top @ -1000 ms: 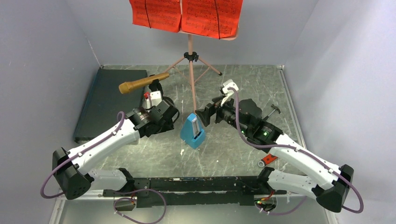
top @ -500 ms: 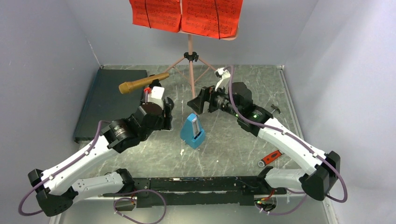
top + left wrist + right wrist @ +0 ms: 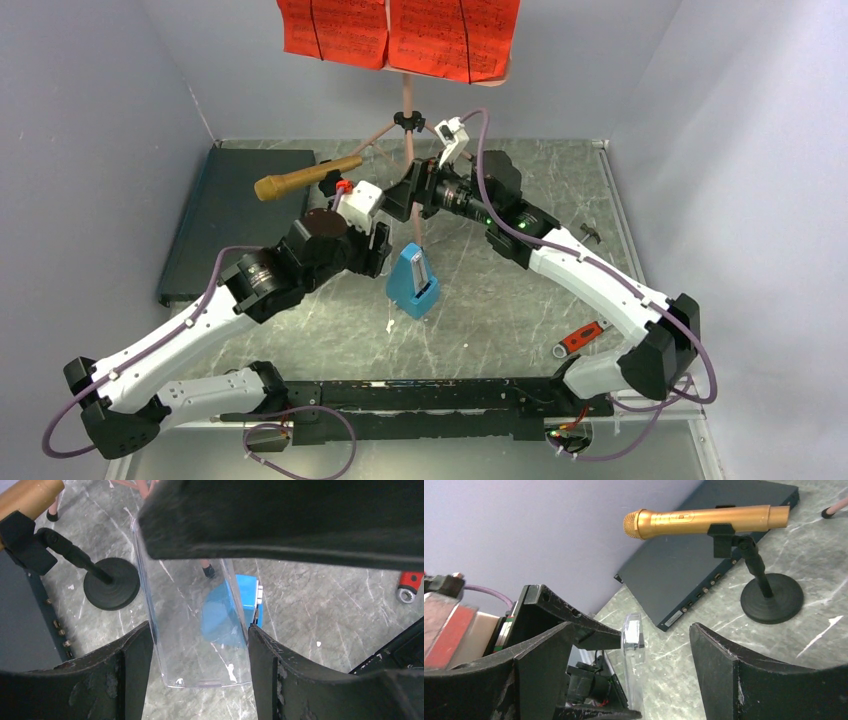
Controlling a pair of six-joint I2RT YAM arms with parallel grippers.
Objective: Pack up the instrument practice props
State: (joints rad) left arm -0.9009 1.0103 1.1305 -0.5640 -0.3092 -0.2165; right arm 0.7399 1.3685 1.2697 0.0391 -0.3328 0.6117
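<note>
The left gripper (image 3: 197, 650) grips a clear cover (image 3: 190, 605) between its fingers, and the blue metronome (image 3: 247, 592) stands just below, seen past the cover. The right gripper (image 3: 631, 630) is spread wide, with one finger on either side of the cover's edge.

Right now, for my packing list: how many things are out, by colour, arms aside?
Red: 2, pages, wrench
Blue: 1, metronome
Gold: 1, mic
Pink: 1, stand
Dark: 3, case, mic stand, small bit
Clear: 1, panel
Total: 9
</note>
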